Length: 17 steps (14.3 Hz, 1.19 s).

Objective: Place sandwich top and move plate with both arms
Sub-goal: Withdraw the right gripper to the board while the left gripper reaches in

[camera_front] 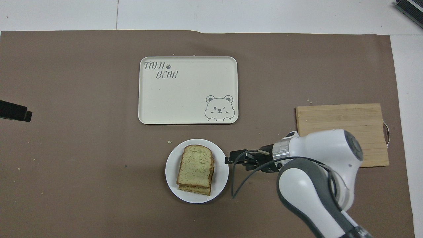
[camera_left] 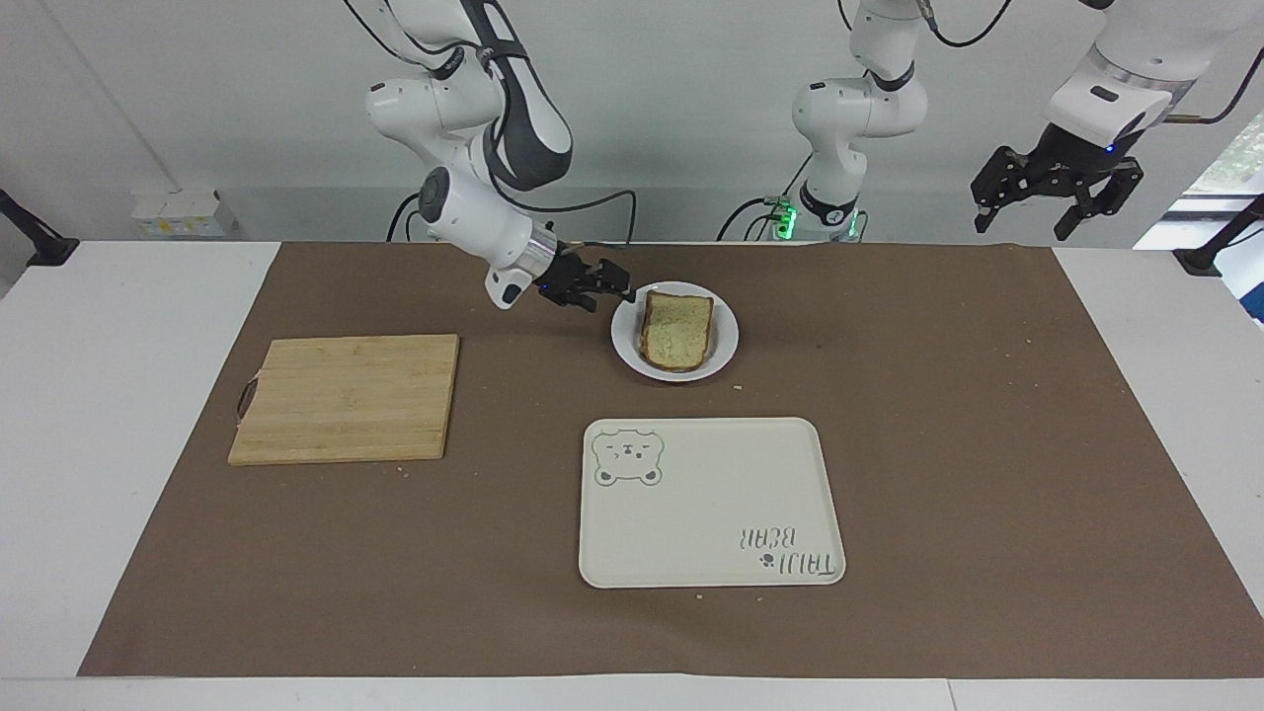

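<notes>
The sandwich top (camera_left: 677,329), a speckled bread slice with brown crust, lies flat on a lower slice on the small white plate (camera_left: 728,343). The overhead view shows the slice (camera_front: 197,164) stacked on the plate (camera_front: 172,172), with the lower slice's edge showing under it. My right gripper (camera_left: 614,286) is open and empty, just beside the plate's rim toward the right arm's end of the table, low over the brown mat; it also shows in the overhead view (camera_front: 230,158). My left gripper (camera_left: 1057,193) hangs open, high over the left arm's end of the table, waiting.
A cream bear tray (camera_left: 711,504) lies farther from the robots than the plate; it also shows in the overhead view (camera_front: 188,92). A wooden cutting board (camera_left: 346,395) lies toward the right arm's end. Crumbs dot the brown mat.
</notes>
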Each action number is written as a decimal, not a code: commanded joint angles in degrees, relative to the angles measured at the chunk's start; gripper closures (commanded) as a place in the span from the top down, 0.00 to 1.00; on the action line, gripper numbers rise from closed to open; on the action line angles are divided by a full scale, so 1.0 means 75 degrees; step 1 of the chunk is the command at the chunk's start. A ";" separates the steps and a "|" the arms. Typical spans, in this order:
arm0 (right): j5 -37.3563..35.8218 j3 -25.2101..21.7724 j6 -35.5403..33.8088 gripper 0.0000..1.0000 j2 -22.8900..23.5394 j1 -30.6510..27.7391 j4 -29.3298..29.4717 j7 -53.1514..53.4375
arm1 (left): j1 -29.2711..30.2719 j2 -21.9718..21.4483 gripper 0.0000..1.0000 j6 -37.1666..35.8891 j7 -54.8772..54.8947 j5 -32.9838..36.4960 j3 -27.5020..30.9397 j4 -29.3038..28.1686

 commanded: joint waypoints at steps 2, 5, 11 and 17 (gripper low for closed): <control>-0.1629 0.0068 -0.1713 1.00 0.0074 -0.1337 0.1165 0.0077 | 0.0016 -0.0104 1.00 -0.0094 -0.0067 0.0072 -0.0008 -0.0047; -0.2917 0.0068 -0.2067 1.00 0.0086 -0.1820 0.2056 0.0065 | -0.0007 -0.0116 1.00 -0.0234 -0.0055 0.0060 -0.0019 -0.0047; -0.5743 0.0068 -0.2604 1.00 0.0191 -0.2009 0.3733 0.0053 | 0.0004 -0.0127 1.00 -0.0387 -0.0079 0.0060 -0.0019 -0.0059; -0.6086 0.0068 -0.4091 1.00 0.0694 -0.2431 0.5337 0.0123 | 0.0121 -0.0419 1.00 0.0444 -0.0125 -0.0571 -0.0008 -0.0772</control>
